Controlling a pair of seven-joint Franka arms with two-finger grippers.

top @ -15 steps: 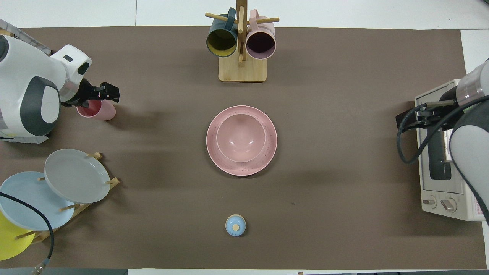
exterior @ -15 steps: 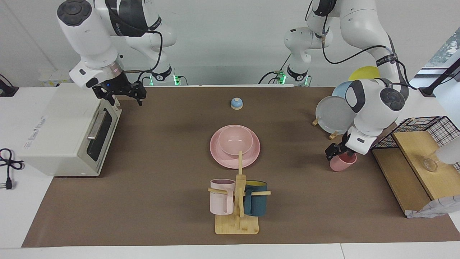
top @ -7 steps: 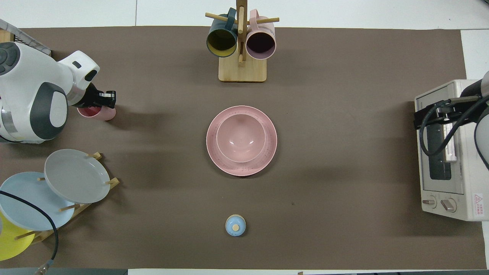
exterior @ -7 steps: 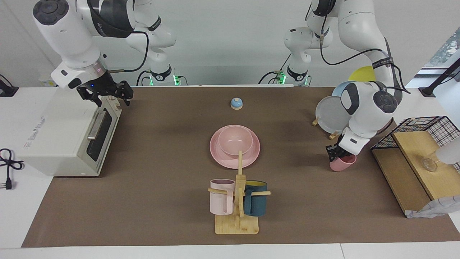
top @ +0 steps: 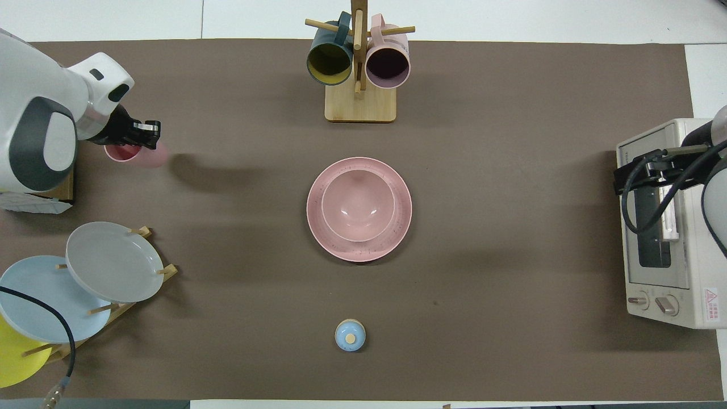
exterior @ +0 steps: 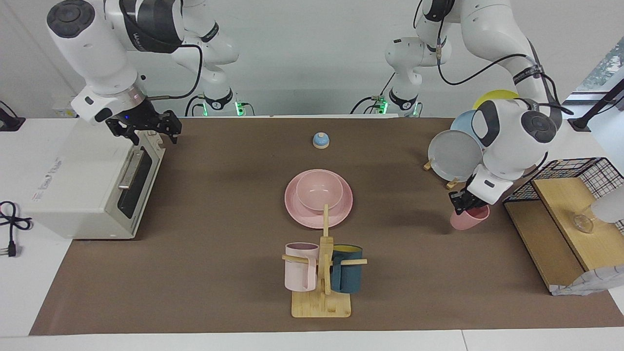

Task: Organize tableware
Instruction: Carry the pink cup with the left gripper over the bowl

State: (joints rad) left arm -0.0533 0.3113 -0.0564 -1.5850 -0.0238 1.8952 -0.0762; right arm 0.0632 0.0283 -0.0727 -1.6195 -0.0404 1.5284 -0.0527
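The left gripper (exterior: pixel 464 203) pinches the rim of the small pink cup (exterior: pixel 470 218), one finger inside it and one outside. The cup hangs tilted, lifted off the brown mat (exterior: pixel 214 253) at the left arm's end of the table, with its shadow apart from it on the mat in the overhead view.

The pink bowl (exterior: pixel 319 190) sits in the pink plate (exterior: pixel 297 210) at the middle of the mat, with the wooden mug rack (exterior: pixel 322 287) farther from the robots.

The right arm waits, its gripper (exterior: pixel 148 127) with fingers spread apart over the top front edge of the toaster oven (exterior: pixel 83 180).
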